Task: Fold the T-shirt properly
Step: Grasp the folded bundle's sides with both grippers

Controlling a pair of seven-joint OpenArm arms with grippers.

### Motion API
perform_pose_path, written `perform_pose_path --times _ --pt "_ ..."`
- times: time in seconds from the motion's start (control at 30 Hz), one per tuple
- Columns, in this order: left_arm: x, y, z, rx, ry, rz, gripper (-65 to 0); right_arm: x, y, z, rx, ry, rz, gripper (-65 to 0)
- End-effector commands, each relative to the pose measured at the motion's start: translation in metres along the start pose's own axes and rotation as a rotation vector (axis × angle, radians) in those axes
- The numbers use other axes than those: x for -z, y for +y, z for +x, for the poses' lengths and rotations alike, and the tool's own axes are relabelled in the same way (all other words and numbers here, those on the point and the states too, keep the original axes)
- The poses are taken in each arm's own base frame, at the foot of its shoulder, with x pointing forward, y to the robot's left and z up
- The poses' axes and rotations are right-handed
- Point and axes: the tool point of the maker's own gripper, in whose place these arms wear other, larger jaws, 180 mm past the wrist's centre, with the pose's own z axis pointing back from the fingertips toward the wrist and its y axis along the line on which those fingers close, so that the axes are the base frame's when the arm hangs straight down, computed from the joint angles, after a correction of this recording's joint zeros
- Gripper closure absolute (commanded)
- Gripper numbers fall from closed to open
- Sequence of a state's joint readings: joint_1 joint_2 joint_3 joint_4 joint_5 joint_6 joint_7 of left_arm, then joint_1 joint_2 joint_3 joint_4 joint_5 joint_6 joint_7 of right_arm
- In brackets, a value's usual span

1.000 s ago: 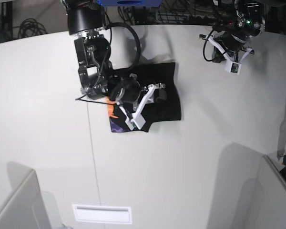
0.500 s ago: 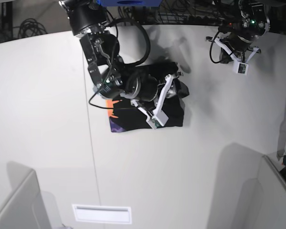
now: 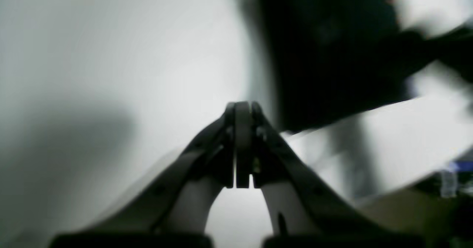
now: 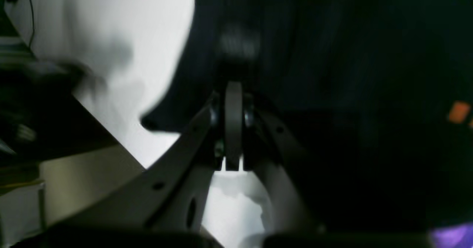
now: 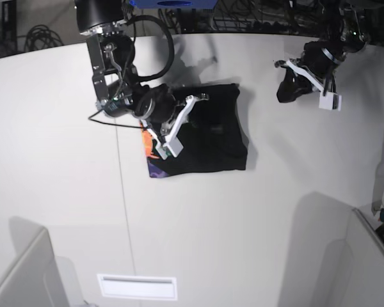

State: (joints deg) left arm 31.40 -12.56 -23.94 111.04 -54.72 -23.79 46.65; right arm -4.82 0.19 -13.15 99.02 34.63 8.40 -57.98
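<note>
**Base cam: shirt folded up, both claws pinched shut**

Base view has the black T-shirt (image 5: 208, 131) lying as a folded block mid-table (image 5: 256, 224), orange and purple print poking out at its left edge. Right gripper (image 4: 233, 92) sits over the shirt's left part, jaws together, nothing visibly caught between them. Left gripper (image 3: 242, 109) is well off to the side above bare table, also closed and empty.

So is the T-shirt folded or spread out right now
Folded: the T-shirt lies as a compact black rectangle, with print showing only at its edge.
</note>
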Motion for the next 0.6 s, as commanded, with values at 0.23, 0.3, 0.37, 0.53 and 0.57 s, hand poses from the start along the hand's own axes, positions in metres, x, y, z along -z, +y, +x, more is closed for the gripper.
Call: perform_pose_path --times 0.23,0.3,0.37,0.53,0.57 --pt "0.021 -0.027 0.054 -0.102 -0.16 -0.174 -55.3 -0.045 -0.012 0.03 -0.117 -0.193 -0.053 0.0" --pt "0.033 -0.022 0.054 -0.157 -0.174 -0.179 -65.0 -0.049 -0.019 0.03 -0.101 -0.2 -0.07 0.0" --pt "0.047 -0.019 0.05 -0.213 -0.17 -0.19 -65.0 -0.055 -0.031 0.032 -0.075 -0.217 -0.099 0.0" --pt "0.083 -0.028 0.026 -0.247 -0.064 -0.234 -65.0 -0.068 -0.054 0.03 -0.026 -0.235 -0.155 0.0" --pt "0.089 -0.03 0.021 -0.244 -0.04 -0.224 -65.0 -0.071 -0.06 0.029 -0.011 -0.239 -0.169 0.0"
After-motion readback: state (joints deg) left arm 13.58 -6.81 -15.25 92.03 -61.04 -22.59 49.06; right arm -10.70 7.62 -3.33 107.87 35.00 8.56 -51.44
